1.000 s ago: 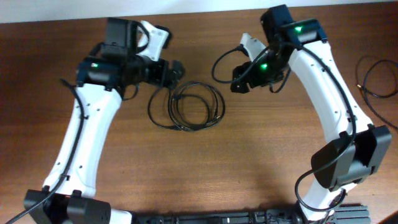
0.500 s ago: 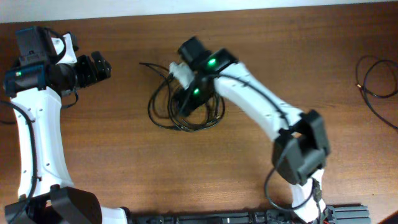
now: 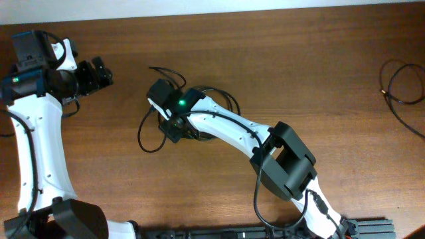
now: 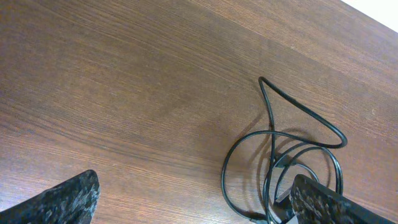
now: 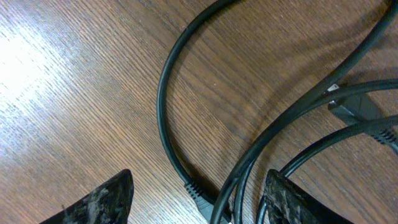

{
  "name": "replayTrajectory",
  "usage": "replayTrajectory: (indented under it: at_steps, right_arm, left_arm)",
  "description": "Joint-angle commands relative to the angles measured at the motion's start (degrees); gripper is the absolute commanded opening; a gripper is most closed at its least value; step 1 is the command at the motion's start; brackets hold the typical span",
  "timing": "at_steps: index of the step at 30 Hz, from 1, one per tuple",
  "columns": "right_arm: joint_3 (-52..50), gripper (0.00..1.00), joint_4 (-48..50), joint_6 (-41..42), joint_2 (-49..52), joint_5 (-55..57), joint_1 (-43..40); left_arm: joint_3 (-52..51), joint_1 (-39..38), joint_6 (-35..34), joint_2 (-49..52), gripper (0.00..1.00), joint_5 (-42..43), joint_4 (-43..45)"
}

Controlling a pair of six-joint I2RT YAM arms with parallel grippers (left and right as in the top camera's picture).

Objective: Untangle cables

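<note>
The cables [image 3: 141, 133] are thin black cords lying in overlapping loops on the wooden table [image 3: 299, 73], left of centre. My right gripper [image 3: 171, 127] reaches across from the right and sits low over the tangle. In the right wrist view its fingers [image 5: 102, 199] stand apart, open, with several cable strands [image 5: 163, 106] and a small plug end [image 5: 200, 194] on the table between them. My left gripper [image 3: 101, 72] hangs wide open at the far left, well apart from the tangle. Its wrist view shows the loops [image 4: 272, 109] ahead, and nothing between its fingers [image 4: 68, 199].
Another black cable [image 3: 398, 86] lies by itself near the table's right edge. The right arm's white links [image 3: 226, 126] stretch diagonally over the table's middle. The table's back edge [image 3: 265, 12] runs along the top.
My right arm has swung from the right side over onto the tangle, then further left and down, and its jaws have narrowed. The loops have stayed in about the same place. My left arm has pulled back to the far left.
</note>
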Motion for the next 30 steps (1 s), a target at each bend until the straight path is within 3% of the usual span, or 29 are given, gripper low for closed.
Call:
replayTrajectory:
  at_steps: [1,13,14,15,16,17,20,23,30]
  right_arm:
    - [-0.46,0.63,0.09,0.94,2.73,-1.90,1.20]
    - [-6.10,0.62,3.48,0.92,3.56,-2.47,3.56]
    - [-6.10,0.50,3.45,0.92,3.56,-2.47,3.58]
    - [-6.08,0.24,2.80,0.92,3.56,-2.49,3.58]
    - [-6.08,0.11,2.12,0.92,3.56,-2.51,3.58]
    - [-5.86,0.04,0.87,0.92,3.52,-2.49,3.56]
    - [-2.60,0.04,-4.20,0.92,2.29,-2.49,2.36]
    - [8.46,0.04,-13.44,0.92,-0.31,-2.51,-1.36]
    - [50.47,0.04,-33.29,0.92,-2.32,-2.51,-12.72]
  left_arm:
    - [-0.04,0.35,-0.50,0.35,0.99,-0.81,-0.20]
    - [-0.04,0.35,-0.50,0.35,0.99,-0.79,-1.22]
    - [-0.04,0.35,-0.52,0.35,0.99,-0.79,-1.22]
    - [-0.04,0.35,-0.52,0.35,0.99,-0.79,-1.38]
    - [-0.04,0.35,-0.52,0.35,0.99,-0.79,-1.42]
    - [-0.04,0.35,-0.52,0.35,0.99,-0.79,-1.46]
    - [-0.04,0.35,-0.52,0.35,0.99,-0.79,-1.44]
    - [-0.04,0.35,-0.52,0.35,0.99,-0.79,-1.44]
    - [-0.04,0.35,-0.50,0.35,0.99,-0.81,-1.42]
